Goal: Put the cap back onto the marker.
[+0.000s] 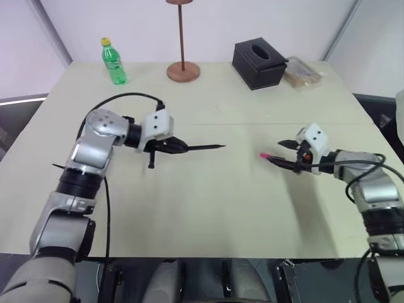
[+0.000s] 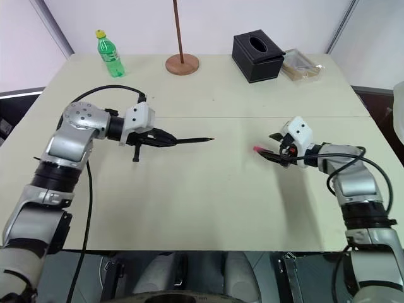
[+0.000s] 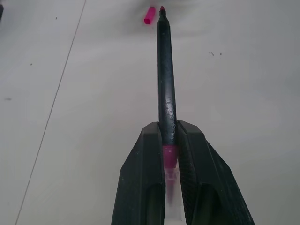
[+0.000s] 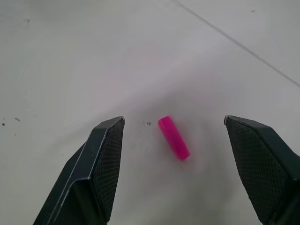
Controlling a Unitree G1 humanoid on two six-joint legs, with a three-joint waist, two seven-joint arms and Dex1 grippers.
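Observation:
My left gripper (image 1: 178,148) is shut on the marker (image 1: 205,148), a thin black stick held clear of the table, its bare tip pointing right toward the cap. In the left wrist view the marker (image 3: 166,79) runs out from between the shut fingers (image 3: 145,173), with its pink end pinched at their tips. The cap (image 1: 264,155), a tiny bright pink cylinder, lies flat on the table right of centre. My right gripper (image 1: 283,153) hovers just beyond it, open; in the right wrist view the cap (image 4: 173,138) lies between the two spread fingertips (image 4: 105,154), untouched.
A green bottle (image 1: 113,61) stands at the table's back left. A wooden stand (image 1: 183,71) on a round base rises at back centre, and a black tissue box (image 1: 259,63) and a clear packet (image 1: 303,71) sit at back right.

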